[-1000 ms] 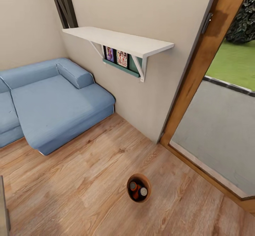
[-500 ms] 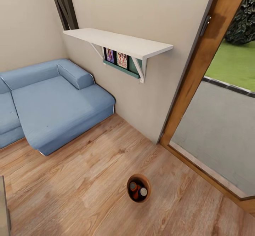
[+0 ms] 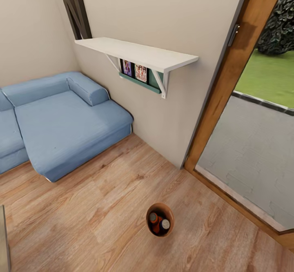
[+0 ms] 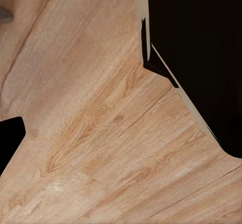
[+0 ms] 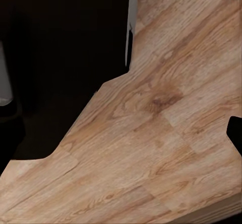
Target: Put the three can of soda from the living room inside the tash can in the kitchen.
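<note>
The tash can, a small round bin with an orange-brown inside, stands on the wood floor of the living room, low in the head view. Inside it I see an orange can of soda and a second can of soda, both with silvery tops. Whether a third lies under them I cannot tell. My left gripper hangs over bare floor, one dark fingertip at the picture's edge. My right gripper is likewise spread over floor, with its fingertip at the edge. Nothing sits between either pair of fingers.
A blue sofa fills the left. A white wall shelf juts out above floor level. The wood-framed glass door runs along the right. Open wood floor surrounds the bin. A grey table edge shows at lower left.
The whole head picture has shifted a little, so the camera has moved. The bin and the cans in it stand where they were.
</note>
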Robot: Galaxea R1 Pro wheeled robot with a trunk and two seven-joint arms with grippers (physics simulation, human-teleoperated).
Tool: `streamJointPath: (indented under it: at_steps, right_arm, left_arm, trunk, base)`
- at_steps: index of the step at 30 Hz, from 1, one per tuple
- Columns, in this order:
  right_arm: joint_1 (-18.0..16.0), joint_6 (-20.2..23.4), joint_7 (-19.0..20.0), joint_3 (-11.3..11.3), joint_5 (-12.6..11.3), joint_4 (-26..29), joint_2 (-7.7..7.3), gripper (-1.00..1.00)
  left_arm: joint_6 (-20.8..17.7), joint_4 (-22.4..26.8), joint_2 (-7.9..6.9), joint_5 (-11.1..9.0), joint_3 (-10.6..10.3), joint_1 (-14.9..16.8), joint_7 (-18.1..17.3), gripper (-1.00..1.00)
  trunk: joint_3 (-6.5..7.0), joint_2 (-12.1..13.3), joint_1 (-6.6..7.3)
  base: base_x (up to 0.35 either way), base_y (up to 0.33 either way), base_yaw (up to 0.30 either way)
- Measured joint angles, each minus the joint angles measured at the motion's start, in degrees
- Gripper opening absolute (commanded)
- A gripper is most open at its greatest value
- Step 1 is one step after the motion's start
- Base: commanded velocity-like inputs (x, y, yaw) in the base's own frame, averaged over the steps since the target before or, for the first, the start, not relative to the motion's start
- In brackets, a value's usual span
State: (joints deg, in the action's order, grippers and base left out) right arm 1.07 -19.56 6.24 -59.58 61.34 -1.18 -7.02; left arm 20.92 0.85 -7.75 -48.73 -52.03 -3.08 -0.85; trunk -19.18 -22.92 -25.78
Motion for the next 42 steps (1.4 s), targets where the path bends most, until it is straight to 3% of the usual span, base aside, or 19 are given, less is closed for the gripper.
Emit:
streamJointPath:
  at_steps: [10, 34, 42]
  right_arm:
    - [0.8, -2.0, 0.0, 0.0, 0.1, 0.0, -0.04, 1.0]
    - [1.0, -2.3, 0.0, 0.0, 0.1, 0.2, -0.43, 1.0]
    - [1.0, -2.0, 0.0, -0.2, 0.0, 0.4, -1.61, 1.0]
  left_arm:
    - [-0.1, -0.1, 0.02, 0.1, 0.0, 0.0, 0.0, 1.0]
    - [-1.9, -0.2, -0.01, 0.0, 0.1, 0.0, 0.1, 1.0]
    - [-1.7, 0.1, -0.06, -0.3, 0.2, 0.0, 0.1, 1.0]
  trunk:
    - [0.93, 0.0, 0.0]
    - [3.19, 0.0, 0.0]
    - [3.67, 0.0, 0.0]
  base:
    - [0.0, 0.0, 0.0]
    - [0.0, 0.0, 0.0]
    - [0.0, 0.0, 0.0]
